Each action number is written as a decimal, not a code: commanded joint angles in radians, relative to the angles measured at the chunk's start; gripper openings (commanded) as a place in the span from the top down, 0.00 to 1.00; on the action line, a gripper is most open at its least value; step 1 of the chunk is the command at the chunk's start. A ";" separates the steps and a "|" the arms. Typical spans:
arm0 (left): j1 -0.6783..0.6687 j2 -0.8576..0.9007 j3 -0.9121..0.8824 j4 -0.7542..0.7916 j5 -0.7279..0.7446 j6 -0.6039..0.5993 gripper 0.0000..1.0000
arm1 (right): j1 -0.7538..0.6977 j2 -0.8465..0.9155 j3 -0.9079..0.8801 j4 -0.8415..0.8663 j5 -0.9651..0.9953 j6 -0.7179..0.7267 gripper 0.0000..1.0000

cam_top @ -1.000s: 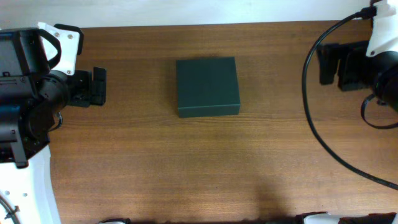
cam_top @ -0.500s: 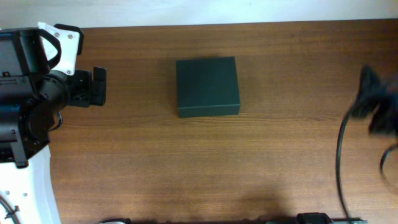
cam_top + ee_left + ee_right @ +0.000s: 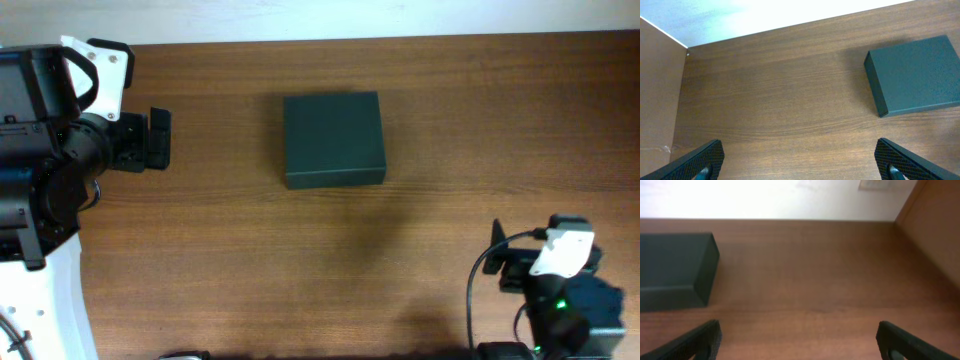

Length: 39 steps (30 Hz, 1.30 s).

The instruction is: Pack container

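Two pairs of fingers are mine, both spread as wide as they go and both holding nothing. My left gripper (image 3: 160, 138) sits at the left of the overhead frame. My right gripper (image 3: 797, 336) rides on the arm down in the lower right corner.

What matters is where the container (image 3: 334, 138) lies from them. It is a dark green, matte rectangular box, and its flap lid looks shut flat. It rests on the brown wooden table (image 3: 300, 270), a little above the centre of the overhead frame.

From the left wrist it shows at the upper right, ahead of the fingers and off to one side. From the right wrist only one end shows, at the left edge of the frame.

Seen from above, the box is close to square, so I read no clear long axis. My left gripper is level with it and faces it across bare wood. The right one stands diagonally off, so I judge the left better placed.

Nothing lies between either gripper and the box. A black cable (image 3: 472, 300) loops beside the right arm, well apart from the box. I see no items to pack.
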<state>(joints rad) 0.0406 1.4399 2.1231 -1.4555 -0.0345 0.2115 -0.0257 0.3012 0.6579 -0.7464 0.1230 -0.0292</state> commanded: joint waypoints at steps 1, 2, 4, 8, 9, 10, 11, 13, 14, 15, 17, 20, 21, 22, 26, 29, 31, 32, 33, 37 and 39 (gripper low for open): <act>0.003 0.003 0.004 -0.001 -0.007 -0.016 0.01 | -0.008 -0.098 -0.132 0.035 0.000 0.046 0.01; 0.003 0.003 0.004 -0.001 -0.007 -0.016 0.01 | -0.008 -0.121 -0.166 0.049 0.000 0.046 0.01; 0.003 0.003 0.004 -0.001 -0.007 -0.016 0.01 | -0.008 -0.158 -0.222 0.075 -0.004 0.046 0.01; 0.003 0.003 0.004 -0.001 -0.007 -0.016 0.01 | -0.008 -0.222 -0.301 0.124 -0.035 0.045 0.01; 0.003 0.003 0.004 -0.001 -0.007 -0.016 0.01 | -0.008 -0.236 -0.314 0.136 -0.042 0.046 0.01; 0.003 0.003 0.004 -0.001 -0.007 -0.016 0.01 | -0.008 -0.249 -0.326 0.147 -0.042 0.046 0.01; 0.003 0.003 0.004 -0.001 -0.008 -0.016 0.01 | -0.008 -0.265 -0.339 0.160 -0.044 0.045 0.01; 0.003 0.003 0.004 -0.001 -0.007 -0.016 0.01 | -0.008 -0.287 -0.363 0.189 -0.044 0.045 0.01; 0.003 0.003 0.004 -0.001 -0.007 -0.016 0.01 | -0.008 -0.298 -0.376 0.205 -0.045 0.045 0.01; 0.003 0.003 0.004 -0.001 -0.007 -0.016 0.01 | -0.008 -0.298 -0.387 0.222 -0.044 0.045 0.01; 0.003 0.003 0.004 -0.001 -0.007 -0.016 0.01 | -0.008 -0.298 -0.401 0.242 -0.045 0.046 0.01; 0.003 0.003 0.004 -0.001 -0.007 -0.016 0.01 | -0.008 -0.298 -0.415 0.255 -0.044 0.045 0.01; 0.003 0.003 0.004 -0.001 -0.007 -0.016 0.01 | -0.008 -0.298 -0.423 0.263 -0.044 0.045 0.01; 0.003 0.003 0.004 -0.001 -0.007 -0.016 0.01 | -0.008 -0.298 -0.433 0.271 -0.044 0.045 0.01; 0.003 0.003 0.004 -0.001 -0.007 -0.016 0.01 | -0.008 -0.298 -0.487 0.291 -0.044 0.045 0.01; 0.003 0.003 0.004 -0.001 -0.007 -0.016 0.01 | -0.008 -0.298 -0.528 0.290 -0.043 0.045 0.01; 0.003 0.003 0.004 -0.001 -0.007 -0.016 0.01 | -0.008 -0.298 -0.529 0.301 -0.042 0.045 0.01; 0.003 0.003 0.004 -0.001 -0.007 -0.016 0.01 | -0.008 -0.298 -0.529 0.301 -0.042 0.045 0.01; 0.003 0.003 0.004 -0.001 -0.007 -0.016 0.01 | -0.008 -0.298 -0.529 0.301 -0.041 0.045 0.01; 0.003 0.003 0.004 -0.001 -0.007 -0.016 0.01 | -0.008 -0.297 -0.529 0.300 -0.041 0.045 0.01; 0.003 0.003 0.004 -0.001 -0.007 -0.016 0.01 | -0.008 -0.297 -0.529 0.300 -0.041 0.045 0.01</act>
<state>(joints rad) 0.0406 1.4399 2.1231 -1.4559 -0.0349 0.2115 -0.0257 0.0147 0.1375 -0.4488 0.0849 0.0040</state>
